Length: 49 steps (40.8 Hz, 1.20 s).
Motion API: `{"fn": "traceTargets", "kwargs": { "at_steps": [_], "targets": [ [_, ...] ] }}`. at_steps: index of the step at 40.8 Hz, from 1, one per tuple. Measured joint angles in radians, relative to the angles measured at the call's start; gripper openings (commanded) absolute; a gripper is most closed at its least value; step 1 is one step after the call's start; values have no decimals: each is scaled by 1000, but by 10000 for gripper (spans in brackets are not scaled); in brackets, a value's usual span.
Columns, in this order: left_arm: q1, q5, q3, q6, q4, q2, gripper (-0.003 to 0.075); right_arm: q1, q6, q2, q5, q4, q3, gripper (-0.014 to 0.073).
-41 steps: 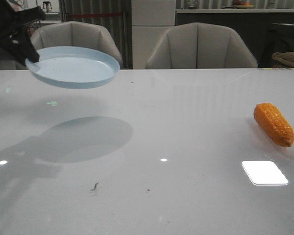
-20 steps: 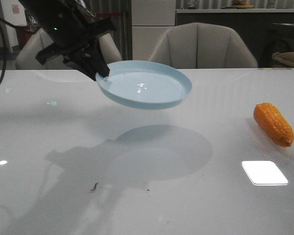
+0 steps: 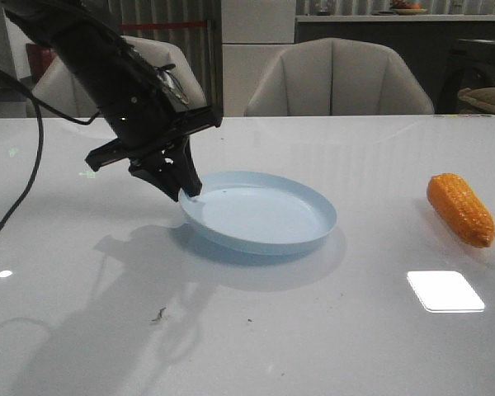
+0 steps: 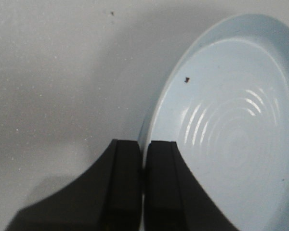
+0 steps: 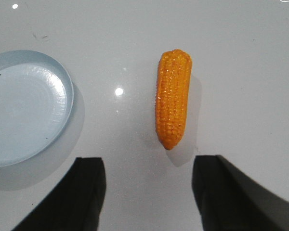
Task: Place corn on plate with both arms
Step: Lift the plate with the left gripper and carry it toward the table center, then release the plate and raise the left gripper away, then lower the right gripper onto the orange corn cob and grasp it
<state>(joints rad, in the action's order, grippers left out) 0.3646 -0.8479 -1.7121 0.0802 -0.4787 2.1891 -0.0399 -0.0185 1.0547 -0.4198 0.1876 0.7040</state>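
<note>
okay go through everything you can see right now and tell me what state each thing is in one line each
plate: empty, down near the table's middle, rim pinched at its left edge.
corn: lying on its side on the table, right of the plate, untouched.
left gripper: jaws shut on the plate's rim.
right gripper: jaws open, above the table near the corn, holding nothing.
table: white, glossy.

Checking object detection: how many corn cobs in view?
1. The corn lies on the table's right side, apart from the plate, which the left gripper holds by its rim. The right gripper is open near the corn. None visibly hidden.
</note>
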Motion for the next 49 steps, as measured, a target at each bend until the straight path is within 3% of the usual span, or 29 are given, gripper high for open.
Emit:
{"fn": "traceTargets", "kwargs": {
  "at_steps": [9, 20, 33, 39, 49],
  "targets": [
    [0, -18, -18, 0, 34, 4, 347, 0, 0, 0, 0, 0, 0, 507],
    [0, -50, -160, 0, 110, -10, 346, 0, 0, 0, 7, 0, 0, 507],
    [-9, 22, -204, 2, 469, -255, 346, 0, 0, 0, 5, 0, 0, 507],
    [-50, 93, -51, 2, 501, -438, 346, 0, 0, 7, 14, 0, 0, 510],
    [-166, 299, 467, 2, 513, -802, 345, 0, 0, 171, -21, 0, 90, 566]
  ]
}}
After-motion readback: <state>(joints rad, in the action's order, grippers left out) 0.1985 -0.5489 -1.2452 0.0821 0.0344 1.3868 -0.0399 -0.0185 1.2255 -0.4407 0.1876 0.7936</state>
